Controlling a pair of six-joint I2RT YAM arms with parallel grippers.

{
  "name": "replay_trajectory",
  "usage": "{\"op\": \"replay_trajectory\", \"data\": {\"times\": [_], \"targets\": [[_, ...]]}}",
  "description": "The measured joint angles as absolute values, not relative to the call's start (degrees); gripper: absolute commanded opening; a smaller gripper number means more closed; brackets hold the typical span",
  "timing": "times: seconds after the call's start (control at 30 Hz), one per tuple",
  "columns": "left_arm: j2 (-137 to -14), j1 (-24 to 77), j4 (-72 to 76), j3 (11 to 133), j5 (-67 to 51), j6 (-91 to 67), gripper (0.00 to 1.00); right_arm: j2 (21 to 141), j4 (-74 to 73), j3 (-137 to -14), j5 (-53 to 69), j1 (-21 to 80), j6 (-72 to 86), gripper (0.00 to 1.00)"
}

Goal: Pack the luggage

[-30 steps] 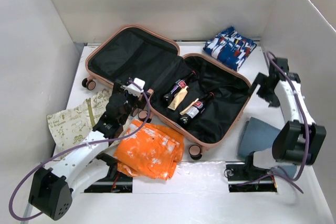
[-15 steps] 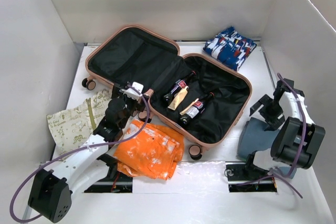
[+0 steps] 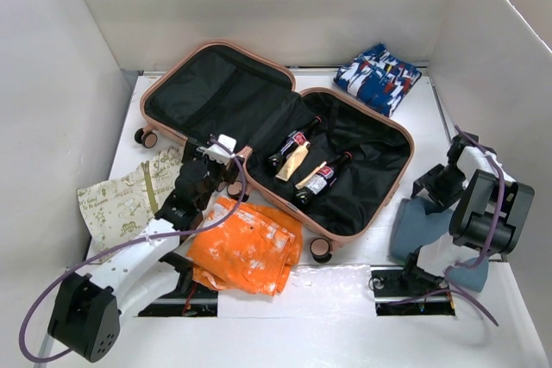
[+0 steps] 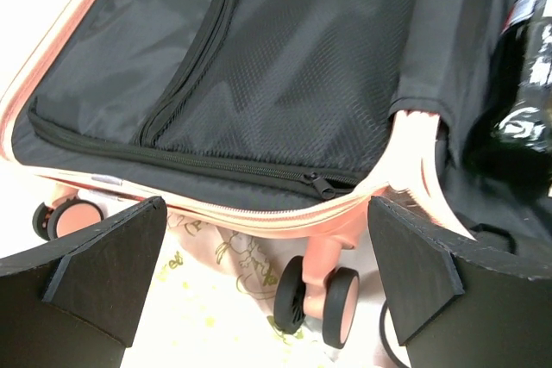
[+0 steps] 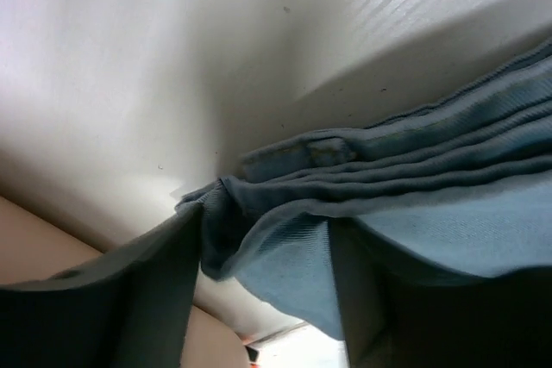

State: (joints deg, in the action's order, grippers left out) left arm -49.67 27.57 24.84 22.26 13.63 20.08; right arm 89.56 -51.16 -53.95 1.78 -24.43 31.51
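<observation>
Right wrist: jaws astride blue-grey cloth [image 5: 431, 204]

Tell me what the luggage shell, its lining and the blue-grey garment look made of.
Luggage shell: likely hard plastic, smooth salmon-pink satin edge.
Lining: black woven synthetic mesh, fine grid texture, zipper.
Blue-grey garment: soft denim-like woven fabric, probably cotton; folds limply.

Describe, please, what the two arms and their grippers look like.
Both the left arm and the right arm have white link shells between blocky black joint housings. A thin purple cable runs along each. The left gripper has flat, matte black wedge fingers and a small white block behind them; the right gripper's fingers look dark grey.
</observation>
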Motion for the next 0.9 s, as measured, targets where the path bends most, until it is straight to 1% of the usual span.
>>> {"op": "replay_trajectory", "data": {"times": [0.03,0.13,0.17,0.2,0.23,0.27,0.47,0.53,0.57,0.6,0.7,0.73,0.77,0.87,0.9], "targets": [[-50.09,27.40,24.86,22.28,13.74,20.14,1.00,89.69,-51.16,-53.95,1.74,-24.51,31.77,0.45],[-51.57,26.74,24.93,22.72,13.74,20.34,1.00,90.83,-51.13,-54.57,2.20,-24.69,32.67,0.22],[-52.01,26.52,24.95,22.94,13.74,20.40,1.00,91.46,-51.20,-55.18,2.46,-24.71,32.97,0.10],[-52.45,26.37,24.93,23.22,13.74,20.47,1.00,92.05,-51.20,-55.83,2.90,-24.71,33.32,0.06],[-52.93,26.11,24.93,23.59,13.74,20.58,1.00,92.55,-50.89,-56.36,3.53,-24.73,33.91,0.02],[-53.41,25.80,24.93,24.05,13.74,20.71,1.00,93.03,-50.41,-56.73,4.29,-24.73,34.74,0.00],[-56.01,23.57,25.02,26.98,13.50,21.56,1.00,94.78,-43.88,-58.50,7.60,-24.64,42.35,0.00],[-56.75,22.94,24.97,28.01,13.28,21.63,1.00,96.09,-39.79,-59.92,8.40,-24.36,44.84,0.19],[-57.01,22.61,24.99,28.45,13.08,21.65,1.00,96.99,-38.09,-60.99,8.82,-24.14,45.32,0.30],[-57.25,22.35,25.04,28.80,12.86,21.67,1.00,98.13,-36.80,-62.50,9.28,-23.88,45.32,0.51],[-57.43,22.04,25.06,29.17,12.36,21.80,1.00,101.30,-36.03,-68.71,9.87,-22.55,42.06,0.74],[-57.45,22.02,25.06,29.17,12.21,21.82,1.00,102.04,-36.29,-71.29,9.28,-21.96,40.03,0.86],[-57.49,22.02,25.06,29.17,12.14,21.85,1.00,102.21,-36.71,-73.12,8.60,-21.45,38.22,0.91],[-57.49,22.02,25.15,29.17,11.68,21.85,1.00,100.55,-39.83,-76.60,5.13,-20.21,30.68,0.99],[-57.49,22.02,25.28,29.17,11.49,21.85,1.00,99.37,-41.43,-76.82,3.68,-20.03,28.62,0.99]]}}
